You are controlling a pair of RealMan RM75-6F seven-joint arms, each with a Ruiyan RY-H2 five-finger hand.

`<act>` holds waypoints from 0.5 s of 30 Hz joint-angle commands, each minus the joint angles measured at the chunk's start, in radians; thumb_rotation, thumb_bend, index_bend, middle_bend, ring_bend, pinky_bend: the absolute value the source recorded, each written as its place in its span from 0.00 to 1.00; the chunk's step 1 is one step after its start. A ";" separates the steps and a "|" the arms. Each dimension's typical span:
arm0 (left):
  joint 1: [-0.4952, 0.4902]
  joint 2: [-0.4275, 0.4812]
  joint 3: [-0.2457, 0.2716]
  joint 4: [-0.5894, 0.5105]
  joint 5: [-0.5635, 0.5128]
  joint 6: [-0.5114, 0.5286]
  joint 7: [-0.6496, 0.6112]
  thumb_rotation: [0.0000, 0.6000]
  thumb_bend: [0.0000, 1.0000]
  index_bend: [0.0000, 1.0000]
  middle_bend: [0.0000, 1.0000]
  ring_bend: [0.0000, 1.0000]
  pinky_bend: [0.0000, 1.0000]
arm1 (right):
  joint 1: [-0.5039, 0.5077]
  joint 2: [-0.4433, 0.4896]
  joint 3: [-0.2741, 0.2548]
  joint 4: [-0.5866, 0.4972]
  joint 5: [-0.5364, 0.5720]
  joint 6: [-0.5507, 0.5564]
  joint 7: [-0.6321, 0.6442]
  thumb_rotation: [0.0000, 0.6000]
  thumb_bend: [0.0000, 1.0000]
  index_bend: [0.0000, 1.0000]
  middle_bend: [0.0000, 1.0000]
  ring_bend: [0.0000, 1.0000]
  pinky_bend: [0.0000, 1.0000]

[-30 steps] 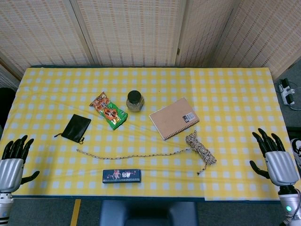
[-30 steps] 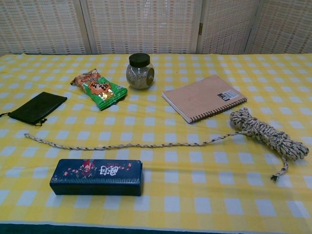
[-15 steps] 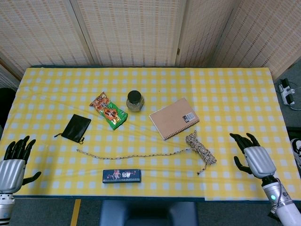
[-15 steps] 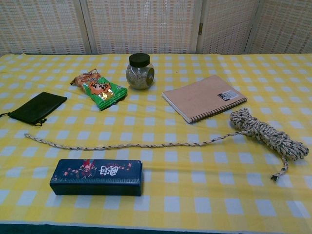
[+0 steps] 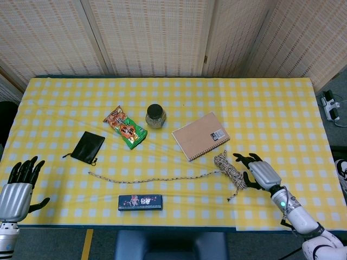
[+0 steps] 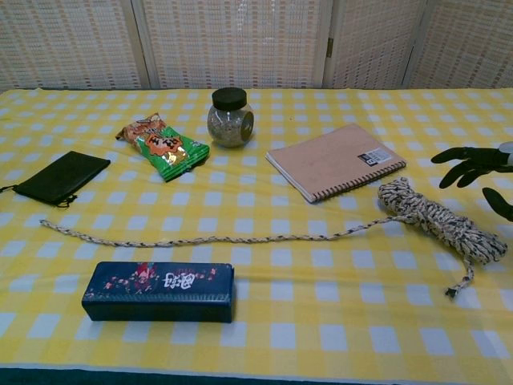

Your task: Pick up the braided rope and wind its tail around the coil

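The braided rope's coil [image 5: 232, 172] [image 6: 441, 221] lies on the yellow checked cloth, right of centre. Its long tail [image 5: 152, 179] [image 6: 200, 238] runs left across the table, ending below the black pouch. My right hand [image 5: 256, 173] [image 6: 474, 170] hovers just right of the coil, fingers spread, holding nothing and not touching the rope. My left hand [image 5: 17, 187] is off the table's front left corner, fingers apart and empty; the chest view does not show it.
A spiral notebook [image 5: 200, 135] lies just behind the coil. A dark pencil case [image 5: 140, 202] sits near the front edge under the tail. A jar [image 5: 155, 116], a snack packet [image 5: 126, 127] and a black pouch [image 5: 88, 147] stand further back left.
My right hand has moved left from the table's right edge to just beside the coil, entering the chest view. The left hand has barely shifted. The rope has not moved.
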 commanded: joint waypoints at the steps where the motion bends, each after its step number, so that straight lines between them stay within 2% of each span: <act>1: -0.001 -0.001 0.000 0.000 -0.001 -0.003 0.001 1.00 0.15 0.04 0.00 0.00 0.00 | 0.035 -0.040 0.009 0.038 0.017 -0.046 0.033 1.00 0.79 0.00 0.23 0.18 0.05; 8: -0.004 -0.002 0.000 -0.001 -0.001 -0.007 0.004 1.00 0.15 0.04 0.00 0.00 0.00 | 0.092 -0.100 0.008 0.090 0.002 -0.094 0.053 1.00 0.79 0.00 0.23 0.18 0.05; 15: -0.003 -0.005 0.004 0.003 0.000 -0.009 0.000 1.00 0.15 0.04 0.00 0.00 0.00 | 0.124 -0.112 -0.018 0.036 -0.057 -0.096 0.042 1.00 0.79 0.00 0.23 0.20 0.05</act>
